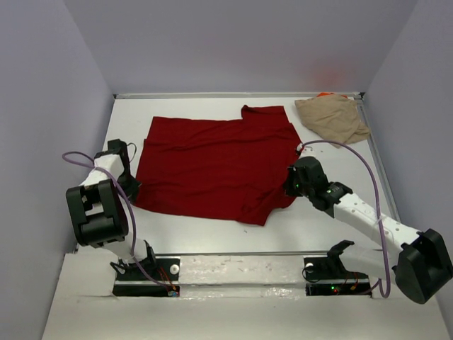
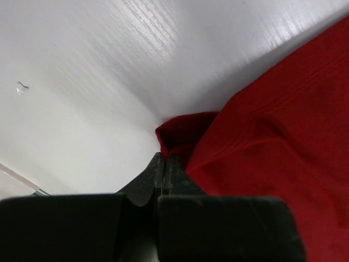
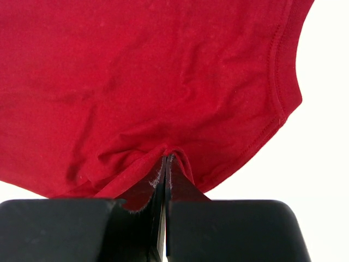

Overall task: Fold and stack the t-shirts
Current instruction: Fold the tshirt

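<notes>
Dark red t-shirt (image 1: 212, 163), a soft, matte knit short-sleeved shirt, is clamped by both arms. The right gripper (image 3: 166, 159) has its black jaws pressed tight together on a pinch of the cloth, which puckers into small radiating folds at the tips, and pale lint clings to the inner face of one finger. Just beyond, a double-stitched hem curves along the shirt's edge. The left gripper (image 2: 163, 162) is likewise clenched, its tips meeting at a corner of the shirt where the hem bunches into a small raised lip; it appears to hold that corner. Parallel stitch lines run across the cloth beside it. From above, the left gripper (image 1: 132, 185) sits at the shirt's near left corner and the right gripper (image 1: 291, 185) at its right edge. The dark red t-shirt lies spread, mildly wrinkled, across the middle of the white table (image 1: 198, 234), whose glossy surface shows faint wood grain. At the far right corner lies a crumpled tan t-shirt (image 1: 333, 117), with a sliver of bright orange fabric (image 1: 325, 94) showing behind it. Purple cables (image 1: 354, 152) loop along both arms.
</notes>
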